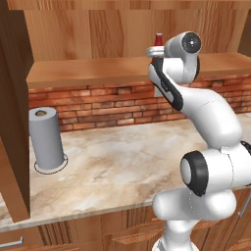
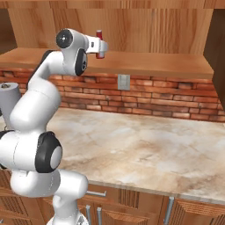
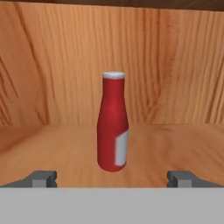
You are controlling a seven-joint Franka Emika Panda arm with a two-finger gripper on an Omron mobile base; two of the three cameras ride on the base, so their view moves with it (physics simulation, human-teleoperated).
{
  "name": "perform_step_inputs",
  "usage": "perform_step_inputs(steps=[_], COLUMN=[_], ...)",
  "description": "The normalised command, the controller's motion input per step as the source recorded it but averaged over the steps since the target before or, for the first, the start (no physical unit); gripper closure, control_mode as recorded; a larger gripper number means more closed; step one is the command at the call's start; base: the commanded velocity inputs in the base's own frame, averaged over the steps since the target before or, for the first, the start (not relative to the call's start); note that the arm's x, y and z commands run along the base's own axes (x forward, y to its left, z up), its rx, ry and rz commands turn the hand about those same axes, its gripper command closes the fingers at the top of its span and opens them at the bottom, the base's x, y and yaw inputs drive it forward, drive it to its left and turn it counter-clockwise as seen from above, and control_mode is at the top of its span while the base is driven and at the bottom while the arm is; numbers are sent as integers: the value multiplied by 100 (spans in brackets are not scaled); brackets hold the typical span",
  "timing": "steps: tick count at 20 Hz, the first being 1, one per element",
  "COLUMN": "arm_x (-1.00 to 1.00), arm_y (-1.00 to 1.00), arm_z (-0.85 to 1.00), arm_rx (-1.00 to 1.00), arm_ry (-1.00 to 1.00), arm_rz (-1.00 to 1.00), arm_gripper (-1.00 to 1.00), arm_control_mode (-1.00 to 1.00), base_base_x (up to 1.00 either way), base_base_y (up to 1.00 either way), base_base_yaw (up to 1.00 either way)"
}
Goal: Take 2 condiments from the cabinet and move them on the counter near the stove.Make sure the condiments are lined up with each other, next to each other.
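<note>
A slim red bottle [image 3: 113, 124] with a pale cap and a white label stands upright on the plank shelf of the wooden cabinet [image 1: 88, 71]. My gripper [image 3: 112, 179] is open and level with the shelf. Its two dark fingertips [image 3: 41, 178] stand wide apart, a little short of the bottle, which sits centred between them, untouched. From the base, the bottle [image 1: 158, 39] [image 2: 99, 35] pokes up just behind my white hand. The beige marbled counter [image 1: 122, 166] lies below. The stove is out of view.
A grey paper towel roll [image 1: 46, 137] stands on the counter at the left, by the cabinet's thick side panel [image 1: 12, 122]. A brick backsplash with a wall outlet [image 2: 123, 81] runs under the shelf. Wooden drawers sit below the counter.
</note>
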Motion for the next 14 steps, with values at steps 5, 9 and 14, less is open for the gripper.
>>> perform_step_inputs(steps=[5, 9, 14], arm_x=[19, 16, 17], arm_y=[0, 0, 0], arm_z=[-12, -2, 0], arm_rx=[0, 0, 0], arm_ry=[0, 1, 4], arm_rz=[0, 0, 0], arm_gripper=[-100, -100, -100], arm_control_mode=[-100, -100, -100], base_base_x=[0, 0, 0], base_base_y=[0, 0, 0], base_base_yaw=[0, 0, 0])
